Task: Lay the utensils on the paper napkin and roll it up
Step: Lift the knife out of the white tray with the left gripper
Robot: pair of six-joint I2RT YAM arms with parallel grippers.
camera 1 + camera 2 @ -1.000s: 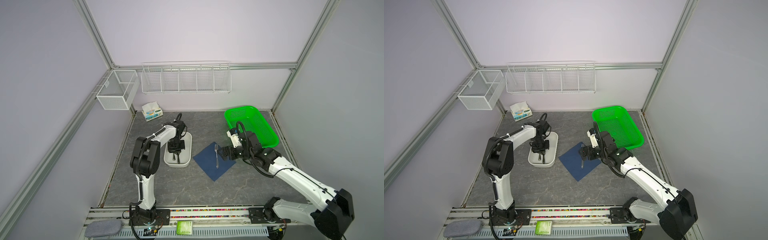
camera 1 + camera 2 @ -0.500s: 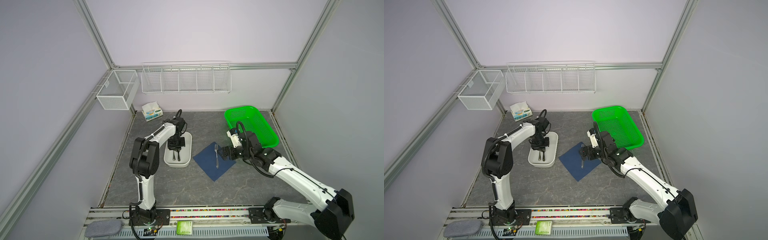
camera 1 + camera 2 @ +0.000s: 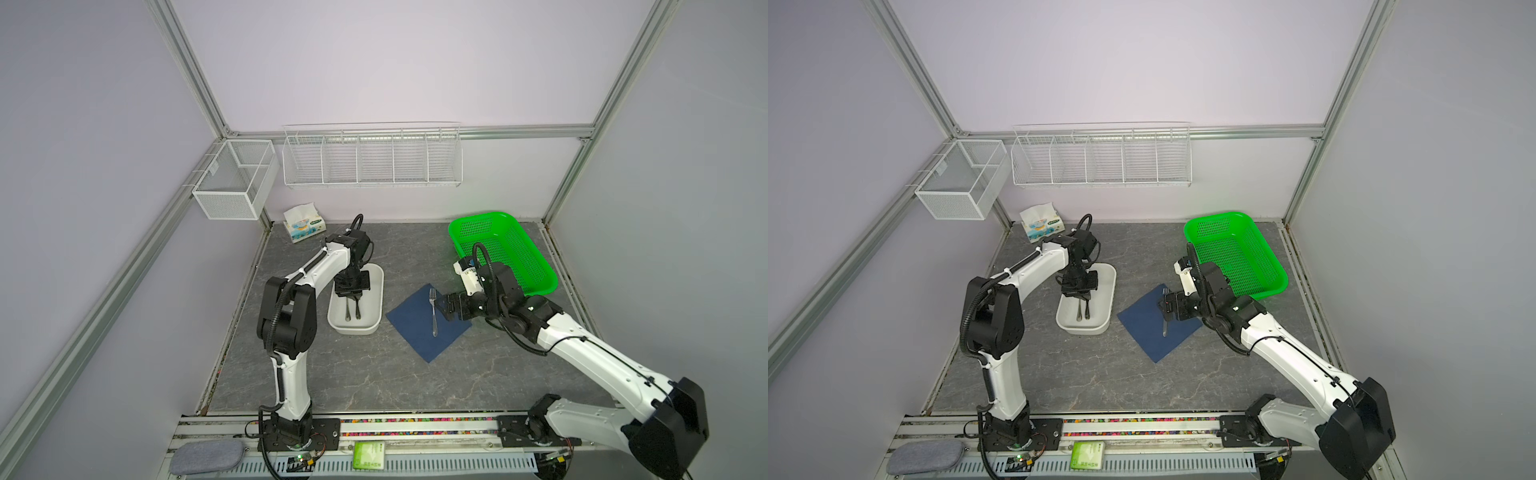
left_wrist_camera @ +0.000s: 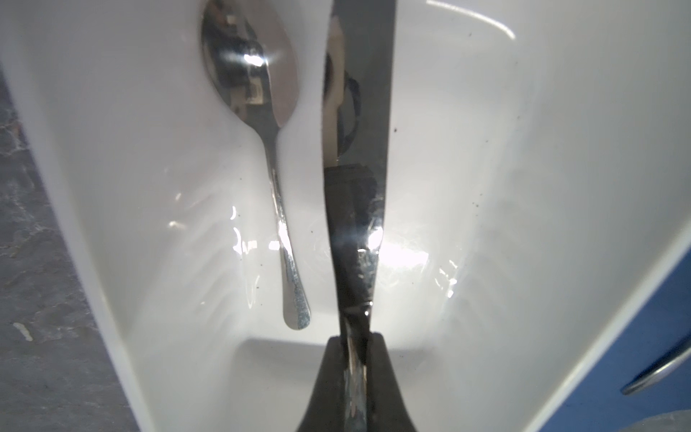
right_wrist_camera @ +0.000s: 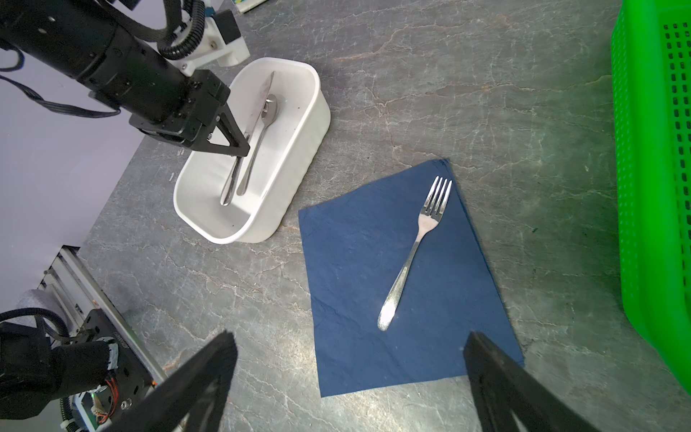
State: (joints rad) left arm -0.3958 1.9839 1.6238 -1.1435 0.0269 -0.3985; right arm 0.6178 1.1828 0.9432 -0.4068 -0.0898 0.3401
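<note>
In white tub (image 3: 375,328), left of centre, left end effector (image 4: 354,348) clamped on knife (image 4: 357,112); spoon (image 4: 254,74) lies just beside it. Fork (image 3: 433,316) lies on navy napkin (image 3: 415,330), mid surface (image 3: 332,374). The right end effector (image 5: 349,336) hovers at the napkin's right edge, fingers wide apart.

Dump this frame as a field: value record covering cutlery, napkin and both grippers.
fork: lying on the paper napkin, not held
knife: in the white tub, handle pinched by the left gripper
spoon: loose in the tub, beside the knife
napkin state: flat, unrolled, beside the tub
right gripper: open, empty, above the napkin's edge
not yet done: knife and spoon onto napkin, rolling
</note>
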